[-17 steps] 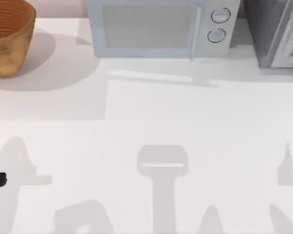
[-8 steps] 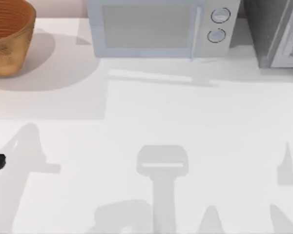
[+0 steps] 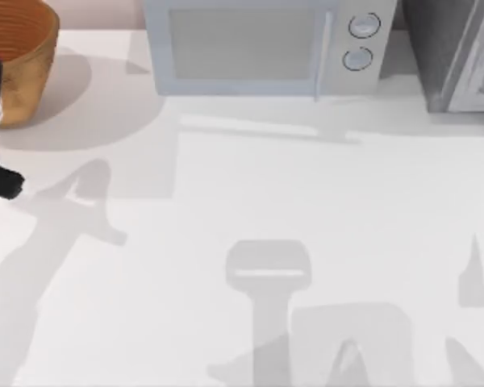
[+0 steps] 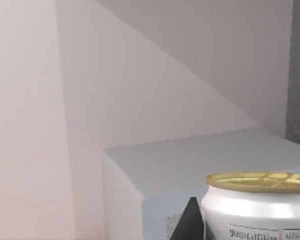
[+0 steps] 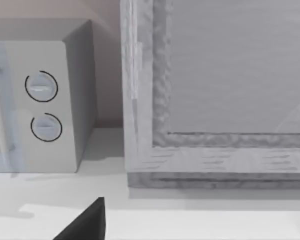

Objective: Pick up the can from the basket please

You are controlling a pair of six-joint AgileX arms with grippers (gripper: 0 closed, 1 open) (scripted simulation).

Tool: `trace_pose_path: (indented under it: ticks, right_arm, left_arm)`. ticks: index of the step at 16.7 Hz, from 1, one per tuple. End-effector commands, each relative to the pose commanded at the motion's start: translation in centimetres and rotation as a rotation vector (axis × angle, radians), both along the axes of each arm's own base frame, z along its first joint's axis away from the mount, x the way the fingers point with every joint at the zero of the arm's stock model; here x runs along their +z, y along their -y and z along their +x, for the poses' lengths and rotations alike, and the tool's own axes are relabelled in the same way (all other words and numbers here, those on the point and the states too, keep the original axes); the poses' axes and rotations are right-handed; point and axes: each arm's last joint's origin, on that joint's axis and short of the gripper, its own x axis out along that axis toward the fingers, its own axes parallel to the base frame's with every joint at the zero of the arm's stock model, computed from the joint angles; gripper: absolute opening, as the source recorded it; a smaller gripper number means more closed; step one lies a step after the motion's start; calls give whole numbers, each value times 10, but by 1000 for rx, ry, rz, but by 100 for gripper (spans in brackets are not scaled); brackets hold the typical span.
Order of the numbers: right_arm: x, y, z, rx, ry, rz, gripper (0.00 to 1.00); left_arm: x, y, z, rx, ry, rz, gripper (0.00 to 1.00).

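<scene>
Beside the basket (image 3: 28, 72), left arm (far-left edge) stands upright.

**Print on the can, too small to read**

The can (image 4: 257, 207) carries a white label strip with dark lettering low on its side in the left wrist view; the letters cannot be made out. The microwave (image 3: 262, 47) has two round dials without legible marks.

top view looks down; all views share the microwave (image 3: 262, 48).
</scene>
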Motion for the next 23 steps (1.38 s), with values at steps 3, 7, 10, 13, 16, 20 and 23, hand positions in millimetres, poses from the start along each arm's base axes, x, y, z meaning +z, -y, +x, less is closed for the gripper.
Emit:
trace_pose_path:
  ticks: [3, 7, 10, 13, 16, 20, 23]
  right_arm:
    - [0, 0, 0, 0, 0, 0, 100]
    - [0, 0, 0, 0, 0, 0, 100]
    - [0, 0, 0, 0, 0, 0, 100]
    - [0, 0, 0, 0, 0, 0, 100]
    - [0, 0, 0, 0, 0, 0, 100]
    - [0, 0, 0, 0, 0, 0, 100]
    - [0, 0, 0, 0, 0, 0, 100]
  left_arm:
    - [14, 5, 24, -88, 30, 12, 0]
    - [25, 13, 59, -204, 67, 35, 0]
    - [27, 20, 86, -293, 89, 55, 0]
    - [23, 28, 113, -384, 106, 76, 0]
    - [13, 38, 138, -481, 115, 95, 0]
    - [-9, 50, 169, -597, 114, 119, 0]
    - [-31, 56, 191, -669, 104, 134, 0]
